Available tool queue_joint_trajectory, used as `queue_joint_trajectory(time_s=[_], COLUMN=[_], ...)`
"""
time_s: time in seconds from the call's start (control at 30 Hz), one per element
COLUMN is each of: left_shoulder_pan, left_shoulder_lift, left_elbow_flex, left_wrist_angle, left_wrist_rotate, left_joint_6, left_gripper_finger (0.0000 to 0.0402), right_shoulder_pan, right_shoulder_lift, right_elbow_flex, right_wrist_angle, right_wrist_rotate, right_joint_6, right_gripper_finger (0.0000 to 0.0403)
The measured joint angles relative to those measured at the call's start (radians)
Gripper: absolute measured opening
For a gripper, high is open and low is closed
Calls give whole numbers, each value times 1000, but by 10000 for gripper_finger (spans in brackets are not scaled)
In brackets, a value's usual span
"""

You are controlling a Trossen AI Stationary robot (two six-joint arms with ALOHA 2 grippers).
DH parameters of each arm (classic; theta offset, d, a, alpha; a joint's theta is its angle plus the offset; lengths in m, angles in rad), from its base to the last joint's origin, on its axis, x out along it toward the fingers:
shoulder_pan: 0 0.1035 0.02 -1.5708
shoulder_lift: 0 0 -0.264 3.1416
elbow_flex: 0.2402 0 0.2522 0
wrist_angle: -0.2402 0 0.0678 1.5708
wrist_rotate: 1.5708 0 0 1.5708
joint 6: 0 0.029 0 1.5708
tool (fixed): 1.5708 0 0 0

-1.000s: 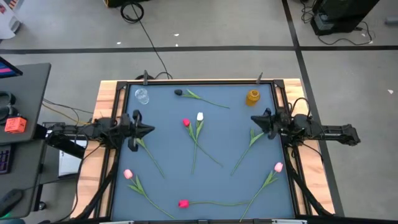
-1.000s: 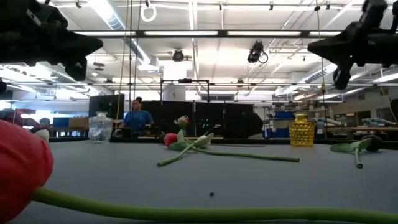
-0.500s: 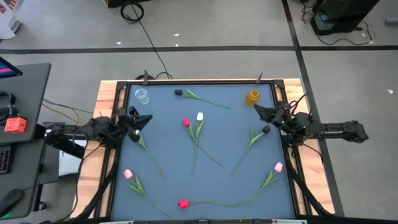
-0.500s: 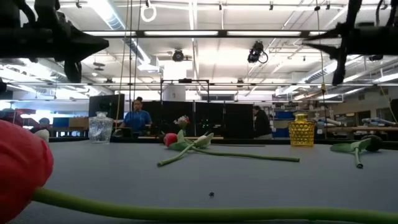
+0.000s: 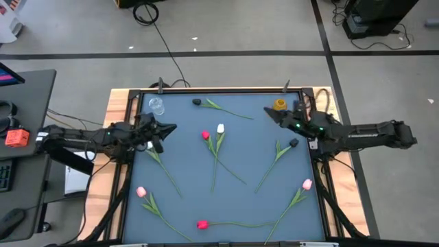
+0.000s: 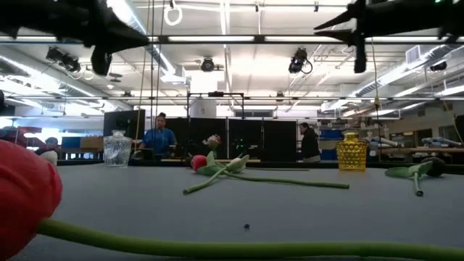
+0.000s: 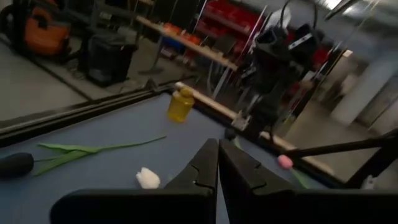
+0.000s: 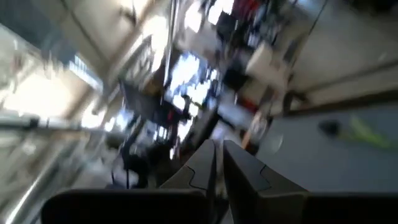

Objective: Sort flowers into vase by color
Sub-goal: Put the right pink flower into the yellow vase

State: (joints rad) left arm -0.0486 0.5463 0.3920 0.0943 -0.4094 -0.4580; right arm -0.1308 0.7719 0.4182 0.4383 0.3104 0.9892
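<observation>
Several artificial tulips lie flat on the blue table top: a red (image 5: 205, 135) and a white one (image 5: 220, 128) crossed in the middle, a dark one (image 5: 197, 102) at the far edge, pink ones (image 5: 306, 184) (image 5: 140, 192) and a red one (image 5: 202, 224) nearer. A clear glass vase (image 5: 157, 106) and a yellow vase (image 5: 279, 105) stand at the far corners. My left gripper (image 5: 171, 127) (image 7: 217, 167) hovers shut above the table's left side. My right gripper (image 5: 269, 115) (image 8: 217, 163) hovers slightly open beside the yellow vase. Neither holds anything.
A green stem (image 5: 164, 171) lies on the table below my left gripper; its white head shows just under the fingers. Another dark tulip (image 5: 293, 143) lies under my right arm. A wooden frame (image 5: 116, 103) edges the table. People (image 6: 159, 138) stand in the room far behind.
Both grippers have risen and tipped up toward level. The left has swung toward the far edge and slightly toward the middle. The right has swung toward the far edge and the table's left, reaching the yellow vase's side. The flowers have stayed where they were.
</observation>
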Motion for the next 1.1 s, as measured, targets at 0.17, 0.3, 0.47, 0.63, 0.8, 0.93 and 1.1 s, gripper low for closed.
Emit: queue_joint_trajectory(time_s=[0.17, 0.3, 0.47, 0.63, 0.8, 0.93, 1.1], left_shoulder_pan=[0, -3, -27, -17, 17, 21, 10], left_shoulder_lift=[193, 285, 362, 406, 410, 407, 410], left_elbow_flex=[154, 225, 289, 319, 324, 324, 324], left_wrist_angle=[-99, -113, -194, -277, -291, -306, -393], left_wrist_rotate=[-49, -50, -41, -13, 37, 81, 121], left_joint_6=[-5, -81, -156, -159, -162, -170, -170], left_gripper_finger=[21, 40, 107, 176, 201, 204, 204], right_shoulder_pan=[-52, -62, -43, -1, 35, 98, 211], right_shoulder_lift=[113, 188, 255, 247, 223, 223, 224], right_elbow_flex=[56, 111, 165, 185, 187, 186, 186], right_wrist_angle=[-135, -320, -563, -653, -797, -926, -1021], right_wrist_rotate=[-247, -363, -426, -496, -487, -487, -480], right_joint_6=[88, 119, 64, 91, 271, 437, 637], right_gripper_finger=[41, 41, 44, 88, 157, 193, 194])
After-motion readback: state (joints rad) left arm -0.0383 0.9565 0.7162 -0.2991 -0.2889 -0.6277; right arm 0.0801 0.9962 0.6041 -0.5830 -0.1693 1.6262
